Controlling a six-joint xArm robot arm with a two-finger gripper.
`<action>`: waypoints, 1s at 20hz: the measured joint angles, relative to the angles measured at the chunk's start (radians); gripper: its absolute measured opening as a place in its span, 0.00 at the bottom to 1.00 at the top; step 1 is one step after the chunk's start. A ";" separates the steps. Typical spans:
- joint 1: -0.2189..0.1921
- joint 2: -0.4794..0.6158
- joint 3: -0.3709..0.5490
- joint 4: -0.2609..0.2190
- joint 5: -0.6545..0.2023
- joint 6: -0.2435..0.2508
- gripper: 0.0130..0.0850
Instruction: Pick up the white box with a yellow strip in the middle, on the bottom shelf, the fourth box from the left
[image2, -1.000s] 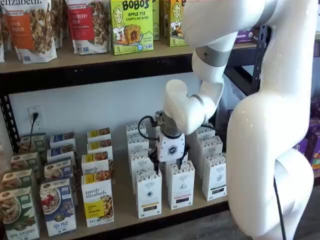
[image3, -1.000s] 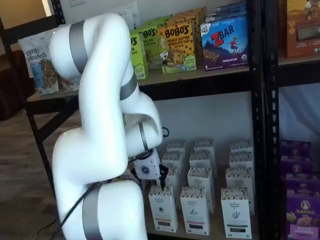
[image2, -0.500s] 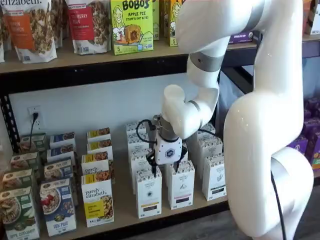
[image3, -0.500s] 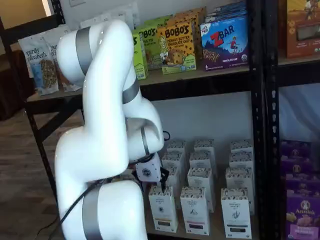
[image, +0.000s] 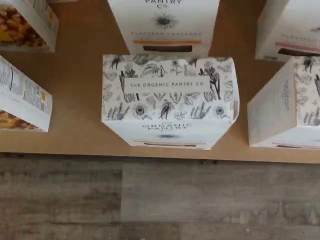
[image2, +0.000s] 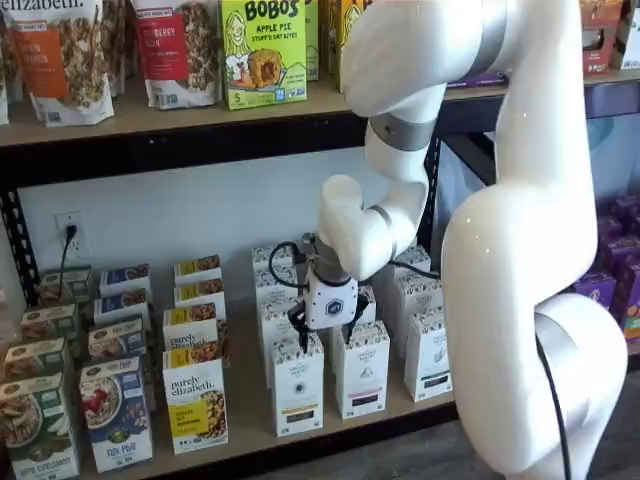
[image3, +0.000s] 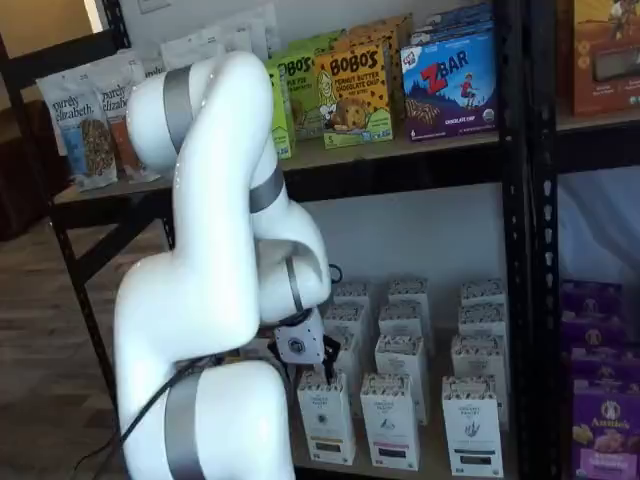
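Note:
The white box (image2: 297, 385) stands in the front row at the edge of the bottom shelf (image2: 250, 405). In the wrist view the white box (image: 167, 100) sits centred below the camera, showing its black-speckled top and a thin yellow strip on its front face. My gripper (image2: 328, 336) hangs just above the front white cartons, over the gap between this box and its right-hand neighbour. Its black fingers stand apart with nothing between them. In a shelf view the gripper (image3: 318, 360) shows partly behind my arm, above the white box (image3: 326, 418).
Like white cartons (image2: 362, 370) fill rows behind and to the right. A "purely elizabeth" box (image2: 197, 405) stands close on the left. The upper shelf (image2: 150, 120) with Bobo's boxes (image2: 263, 50) is overhead. A wooden floor (image: 160, 200) lies past the shelf's edge.
My arm has carried the gripper leftward and slightly down, from above the neighbouring carton toward the white box. The fingers stay apart. No box has moved.

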 joint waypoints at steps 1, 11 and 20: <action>0.001 0.008 -0.007 0.014 -0.003 -0.013 1.00; 0.008 0.090 -0.105 0.076 0.001 -0.068 1.00; 0.009 0.146 -0.179 0.040 0.020 -0.032 1.00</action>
